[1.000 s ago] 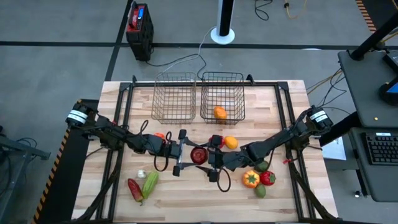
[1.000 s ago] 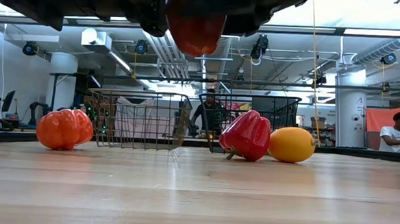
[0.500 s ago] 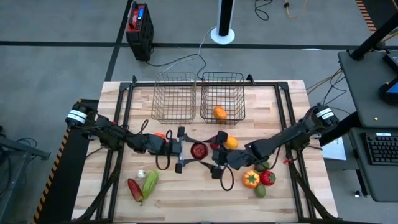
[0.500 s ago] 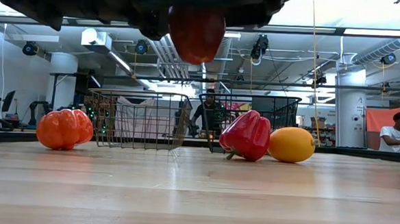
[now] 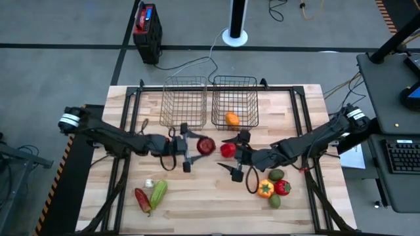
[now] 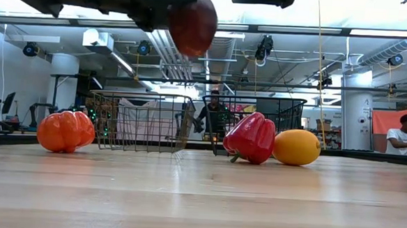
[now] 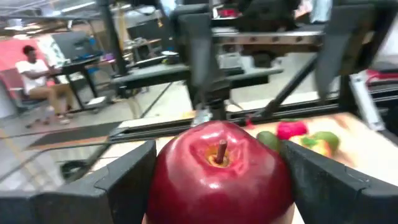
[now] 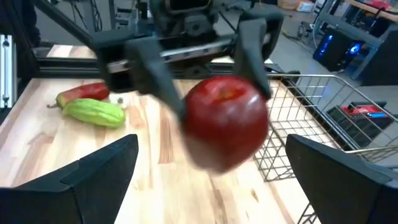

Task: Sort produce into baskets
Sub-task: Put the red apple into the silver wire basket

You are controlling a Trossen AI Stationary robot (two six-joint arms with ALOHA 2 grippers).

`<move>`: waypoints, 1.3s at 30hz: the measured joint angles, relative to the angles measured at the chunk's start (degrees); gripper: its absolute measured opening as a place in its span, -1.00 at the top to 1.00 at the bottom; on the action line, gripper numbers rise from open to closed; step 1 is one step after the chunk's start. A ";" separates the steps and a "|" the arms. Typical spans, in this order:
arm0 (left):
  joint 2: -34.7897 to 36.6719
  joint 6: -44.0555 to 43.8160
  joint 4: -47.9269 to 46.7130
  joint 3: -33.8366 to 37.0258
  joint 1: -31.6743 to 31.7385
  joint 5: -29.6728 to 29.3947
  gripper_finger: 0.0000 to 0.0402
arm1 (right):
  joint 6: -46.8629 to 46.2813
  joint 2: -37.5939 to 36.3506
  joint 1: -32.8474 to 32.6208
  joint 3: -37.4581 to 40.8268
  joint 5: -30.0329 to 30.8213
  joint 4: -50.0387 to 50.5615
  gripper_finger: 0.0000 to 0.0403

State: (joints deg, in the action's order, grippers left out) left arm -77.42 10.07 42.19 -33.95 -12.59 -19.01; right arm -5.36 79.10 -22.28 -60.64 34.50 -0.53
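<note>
The left tool grips a red apple above the counter. At its three o'clock, the right tool hangs open, empty.

The high view looks down at a slant on the whole table from well above. The low view sits at tabletop height, facing level across the wood toward the baskets and the room behind. Each wrist view looks forward between its own fingers at close range. All four views share the red apple, seen from opposite sides by the two wrist views.
</note>
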 joint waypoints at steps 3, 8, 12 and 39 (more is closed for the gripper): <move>4.65 2.10 -3.87 0.00 2.79 0.00 -0.49 | -0.54 -0.67 0.02 0.00 0.02 0.42 -0.99; 11.29 4.16 -11.24 -0.02 10.29 0.19 -0.49 | -0.03 -0.15 0.04 0.00 0.02 0.70 -0.99; 14.32 2.56 -15.36 -0.02 18.36 3.65 -0.49 | -0.05 0.94 0.07 0.00 0.02 0.86 -0.99; -3.95 -10.73 -41.11 -14.67 45.28 14.98 -0.49 | 1.32 1.87 0.21 2.01 0.15 0.72 -0.99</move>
State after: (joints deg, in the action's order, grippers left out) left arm -81.37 -0.66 1.08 -48.62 32.69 -4.03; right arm -4.03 80.97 -22.07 -58.63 34.65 0.19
